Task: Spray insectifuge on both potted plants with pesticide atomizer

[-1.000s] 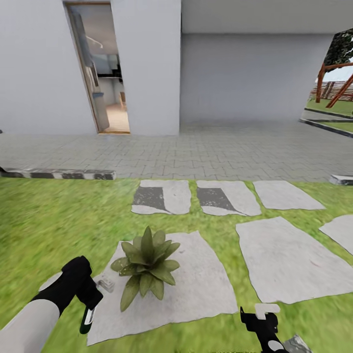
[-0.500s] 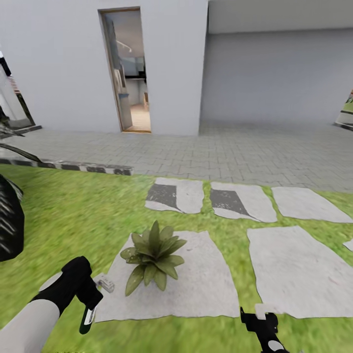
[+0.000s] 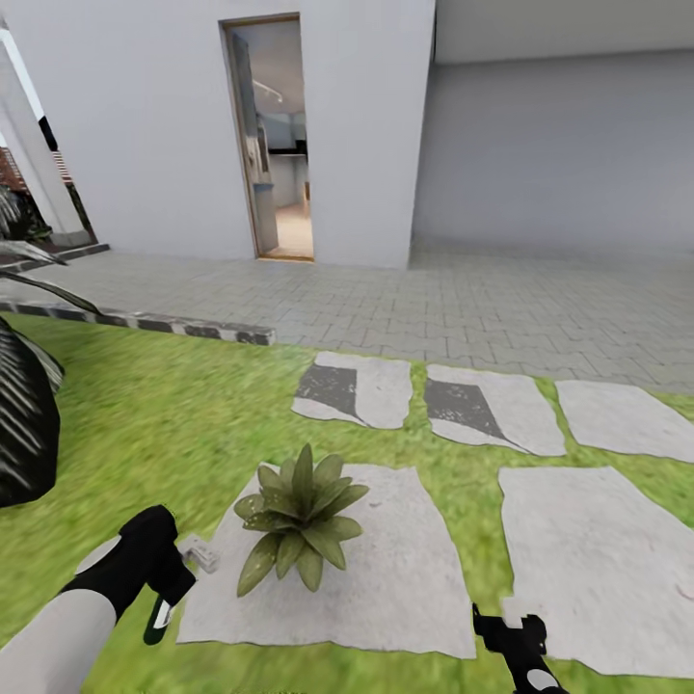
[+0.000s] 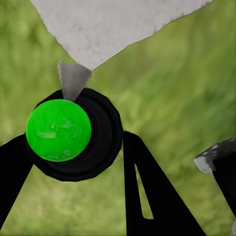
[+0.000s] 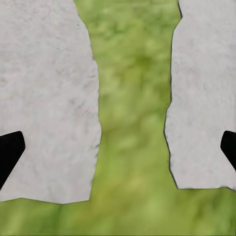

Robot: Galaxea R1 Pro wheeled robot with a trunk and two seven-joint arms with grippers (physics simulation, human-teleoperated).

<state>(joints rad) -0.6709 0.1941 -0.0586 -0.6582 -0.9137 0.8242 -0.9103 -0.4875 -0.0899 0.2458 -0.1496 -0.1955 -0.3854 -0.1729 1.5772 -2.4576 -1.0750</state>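
A: Since the plant needs spraying, why's the left arm low beside it, head view first?

B: Looks like a ready-to-spray carry. Left gripper sits at the near-left corner of the stepping stone, w/ the pesticide atomizer hanging from it: dark green body, whitish patch, pointing down at the grass. A small whitish nozzle bit pokes toward the potted plant, which stands on that stone's left part, just beside the gripper. My guess: bottle is kept close so the spray reaches the leaves. Two plants visible; the 2nd is at the left edge.

A: Right arm?

B: Right gripper idles at the bottom edge, near the stone's right corner, nothing in it.

A: Left wrist view, what does it add?

B: End-on look at the bottle: bright green round end inside a black ring, black fingers tight on either side, so clamped on the atomizer. Head view can't show that grip. No plant here tho, just grass and a stone corner.

A: Right wrist?

B: Fingertips at the far edges, wide apart, nothing between. Below: a grass strip between two stones. Confirms it's empty, clearer than from the head cam.
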